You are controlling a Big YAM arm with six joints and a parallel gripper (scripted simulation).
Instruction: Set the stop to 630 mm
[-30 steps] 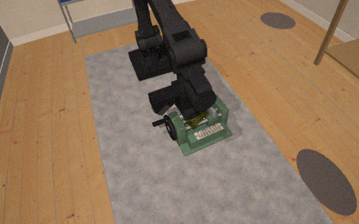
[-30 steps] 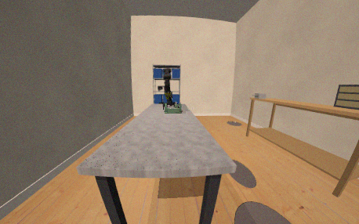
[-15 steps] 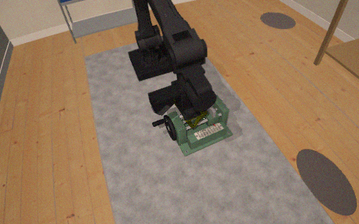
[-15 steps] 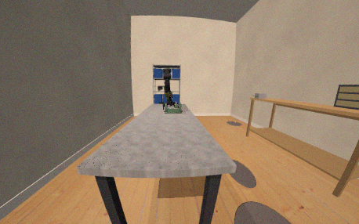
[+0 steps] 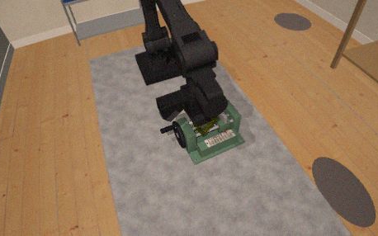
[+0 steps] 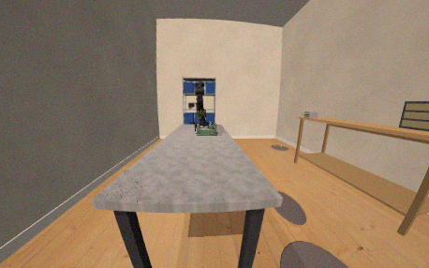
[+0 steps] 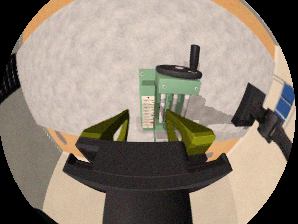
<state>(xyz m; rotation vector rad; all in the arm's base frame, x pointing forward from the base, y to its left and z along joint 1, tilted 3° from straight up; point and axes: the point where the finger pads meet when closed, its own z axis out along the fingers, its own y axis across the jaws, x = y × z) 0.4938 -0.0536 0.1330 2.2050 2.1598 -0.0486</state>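
A green stop fixture [image 5: 212, 138] stands on the grey table top, with a white scale strip [image 5: 219, 138] along its front. Its black handwheel [image 5: 180, 134] is at the left end, with a black crank handle [image 5: 167, 129] sticking out. My gripper [image 5: 204, 128] hangs just above the middle of the fixture, open, with nothing between its yellow-green fingers. In the wrist view the fingers flank the fixture [image 7: 162, 103] without touching it. The handwheel [image 7: 178, 70] and its handle [image 7: 194, 52] lie beyond the fingertips. The scale's reading is too small to tell.
The arm's dark base [image 5: 161, 66] stands behind the fixture. The fixture [image 6: 206, 130] is at the far end of a long table. A blue shelf unit [image 6: 199, 100] stands at the back wall and a wooden bench [image 6: 379, 141] along the right wall.
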